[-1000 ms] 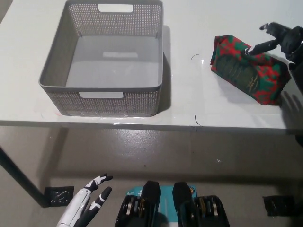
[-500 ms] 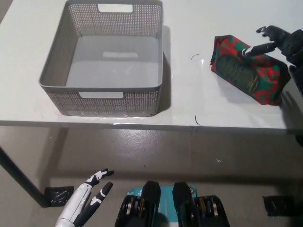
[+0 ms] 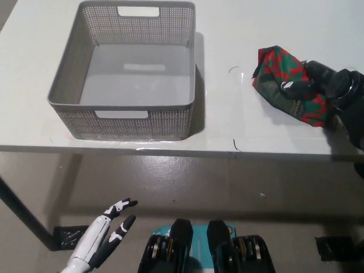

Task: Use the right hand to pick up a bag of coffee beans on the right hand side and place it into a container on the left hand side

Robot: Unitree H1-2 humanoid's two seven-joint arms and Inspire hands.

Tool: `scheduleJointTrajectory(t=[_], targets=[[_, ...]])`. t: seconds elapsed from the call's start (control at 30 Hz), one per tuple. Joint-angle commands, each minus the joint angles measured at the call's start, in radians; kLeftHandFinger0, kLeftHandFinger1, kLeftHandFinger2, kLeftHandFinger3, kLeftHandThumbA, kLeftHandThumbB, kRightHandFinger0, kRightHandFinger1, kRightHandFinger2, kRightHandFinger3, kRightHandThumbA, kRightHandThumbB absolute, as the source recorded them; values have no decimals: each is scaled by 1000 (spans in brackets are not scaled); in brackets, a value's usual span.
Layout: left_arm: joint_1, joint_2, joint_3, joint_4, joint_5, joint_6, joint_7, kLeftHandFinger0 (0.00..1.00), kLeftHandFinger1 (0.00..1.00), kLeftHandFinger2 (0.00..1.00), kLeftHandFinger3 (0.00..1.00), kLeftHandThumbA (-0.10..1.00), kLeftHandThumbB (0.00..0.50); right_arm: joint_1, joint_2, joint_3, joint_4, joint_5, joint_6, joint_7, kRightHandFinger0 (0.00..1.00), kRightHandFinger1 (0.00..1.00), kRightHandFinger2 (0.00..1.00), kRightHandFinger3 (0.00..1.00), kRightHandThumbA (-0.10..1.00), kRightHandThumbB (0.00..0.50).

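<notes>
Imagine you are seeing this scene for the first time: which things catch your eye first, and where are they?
The red-and-green coffee bag stands out at the right of the white table, with the black right hand open against it. At the table's left sits a large grey mesh basket, empty. The white left hand hangs open at the lower left, below the table edge.

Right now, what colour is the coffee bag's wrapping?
Red and dark green patterned, seen in the head view: coffee bag.
</notes>
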Motion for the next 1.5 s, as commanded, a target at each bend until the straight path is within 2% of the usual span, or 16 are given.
scheduleJointTrajectory(t=[0.0,0.13,0.17,0.2,0.23,0.27,0.3,0.33,0.37,0.43,0.47,0.6,0.83,0.97,1.33,1.47], targets=[[-28,17,13,-30,0,-14,-9,1000,1000,1000,1000,1000,207,35,33,9,53,24,-14,30,1000,1000,1000,1000,773,500],[-37,17,12,-27,4,-19,-9,1000,1000,1000,1000,1000,206,30,36,12,53,25,-18,-28,1000,1000,1000,1000,607,463],[-36,19,13,-27,2,-21,-11,1000,1000,1000,1000,1000,207,37,38,3,49,31,-29,-88,1000,1000,1000,1000,446,415],[-37,19,14,-28,0,-19,-13,1000,1000,1000,1000,1000,208,46,41,8,42,15,-39,-209,1000,1000,1000,1000,261,300],[-41,19,14,-27,-1,-19,-14,1000,1000,1000,1000,1000,208,47,41,12,41,9,-45,-243,1000,1000,1000,951,143,316],[-44,19,14,-26,-3,-19,-17,1000,1000,1000,1000,1000,203,59,37,11,36,6,-88,-316,1000,1000,1000,606,-84,266],[-48,19,15,-25,-3,-17,-17,1000,1000,1000,1000,1000,196,70,36,-13,30,26,-132,-388,760,662,573,280,-99,179],[-50,19,16,-25,-3,-17,-17,1000,1000,1000,1000,1000,196,70,36,-16,31,28,-137,-397,665,614,534,288,-100,184],[-51,19,17,-29,-3,-11,-18,1000,1000,1000,1000,1000,196,73,36,-27,31,38,-161,-420,548,471,357,235,-100,156],[-54,21,16,-34,-1,-5,-22,1000,1000,1000,1000,1000,198,73,35,-49,31,58,-185,-447,28,140,384,484,-100,156],[-58,22,16,-33,2,-7,-22,1000,1000,1000,1000,1000,201,71,34,-57,31,64,-189,-458,1,194,595,644,-100,153],[-63,23,15,-33,7,-2,-21,1000,1000,1000,1000,1000,208,65,35,-80,32,77,-218,-509,46,413,839,794,-100,162],[-69,21,15,-31,11,2,-20,1000,1000,1000,1000,1000,194,42,35,-100,31,85,-239,-563,25,558,979,995,-100,157],[-67,22,15,-31,11,2,-21,1000,1000,1000,1000,1000,190,22,31,-115,24,97,-254,-582,53,633,1000,1000,-100,168],[-62,23,19,-34,15,7,-22,1000,1000,1000,1000,1000,150,-76,10,-159,-46,125,-331,-598,62,577,906,991,-100,126],[-54,20,19,-37,12,10,-22,1000,1000,1000,1000,1000,150,-130,10,-164,-125,120,-311,-595,12,460,867,905,-100,145]])
